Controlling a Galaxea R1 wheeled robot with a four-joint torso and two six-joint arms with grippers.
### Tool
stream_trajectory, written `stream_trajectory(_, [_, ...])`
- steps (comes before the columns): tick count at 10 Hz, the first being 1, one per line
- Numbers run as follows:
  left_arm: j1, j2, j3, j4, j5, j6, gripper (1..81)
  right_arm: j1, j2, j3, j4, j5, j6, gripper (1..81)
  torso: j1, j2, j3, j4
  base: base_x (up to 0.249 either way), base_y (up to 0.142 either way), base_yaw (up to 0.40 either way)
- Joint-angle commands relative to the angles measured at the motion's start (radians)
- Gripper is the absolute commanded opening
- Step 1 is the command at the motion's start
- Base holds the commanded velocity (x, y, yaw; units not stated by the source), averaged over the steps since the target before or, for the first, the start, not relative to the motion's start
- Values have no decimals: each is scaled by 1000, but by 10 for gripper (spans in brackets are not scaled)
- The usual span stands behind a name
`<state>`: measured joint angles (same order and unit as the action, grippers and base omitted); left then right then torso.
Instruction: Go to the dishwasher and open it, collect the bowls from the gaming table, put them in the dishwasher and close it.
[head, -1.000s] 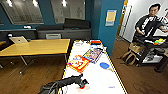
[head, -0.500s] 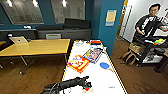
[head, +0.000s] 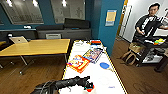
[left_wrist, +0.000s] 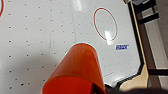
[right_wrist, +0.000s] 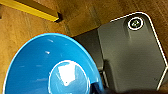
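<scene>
Deep blue walls (head: 110, 32); large glass panels (head: 23, 11) along the back wall, ceiling lights reflected in them; a pale poster (head: 110, 18) on the blue pillar. Wood-plank floor (head: 40, 72), brown, glossy. Long wooden-topped table (head: 37, 46) on metal legs at left; an open laptop (head: 18, 39) at its far end. Dark sofa (head: 63, 30) against the back wall. Right of the pillar a brighter white-walled area (head: 140, 10); a person (head: 147, 23) stands there behind a dark cart (head: 150, 48); a cardboard box (head: 135, 46) sits beside the cart.
</scene>
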<state>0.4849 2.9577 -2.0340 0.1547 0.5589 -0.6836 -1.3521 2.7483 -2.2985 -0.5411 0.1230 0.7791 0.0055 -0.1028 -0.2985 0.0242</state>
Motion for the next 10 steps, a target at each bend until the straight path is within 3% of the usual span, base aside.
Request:
stream_trajectory(1, [-219,-312,495,72,-117,1,10,47,-20,18,-14,-25,0,10,0,0,0,0,0,0,0])
stream_trajectory(3, [-185,-463,679,118,-146,1,10,44,-22,15,-13,-25,2,10,0,0,0,0,0,0,0])
stream_trajectory(6, [-51,-708,887,225,-229,1,10,32,-22,8,-8,-23,2,10,0,0,0,0,0,0,0])
stream_trajectory(9, [209,-857,905,375,-347,1,10,14,-20,1,-3,-2,8,10,0,0,0,0,0,0,0])
stream_trajectory(10, [286,-876,887,428,-373,-1,10,8,-17,-5,-3,0,8,10,0,0,23,0,0,0,0])
